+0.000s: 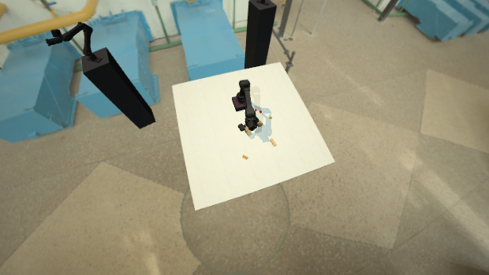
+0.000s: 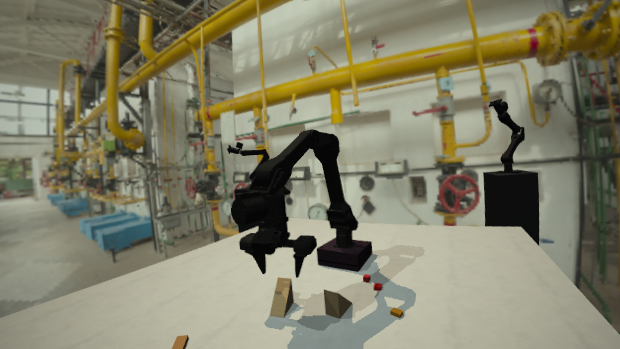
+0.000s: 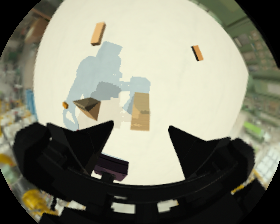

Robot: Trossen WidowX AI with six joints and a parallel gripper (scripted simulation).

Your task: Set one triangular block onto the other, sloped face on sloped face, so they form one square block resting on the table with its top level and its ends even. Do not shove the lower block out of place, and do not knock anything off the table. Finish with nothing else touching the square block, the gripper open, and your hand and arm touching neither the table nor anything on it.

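Note:
One tan triangular block (image 1: 248, 131) (image 2: 281, 297) (image 3: 140, 111) stands on the table, narrow at its top in the exterior view, a long rectangle from above in the wrist view. The other triangular block (image 2: 337, 303) (image 3: 88, 107) lies apart from it, to its right in the exterior view, with a dark face toward that camera and a slope falling to the right. My gripper (image 2: 280, 274) (image 3: 141, 125) is wide open and empty, pointing down above and slightly behind the first block, its tips higher than the block's top. The top view hides part of both blocks behind the arm.
Two red cubes (image 2: 366, 278) (image 2: 378, 286) and a small orange block (image 1: 270, 117) (image 2: 396, 312) (image 3: 65, 105) lie beyond the second block. A long orange block (image 1: 273, 142) (image 3: 98, 33) and a smaller one (image 1: 245, 157) (image 3: 197, 53) lie farther from the arm's base (image 2: 345, 253).

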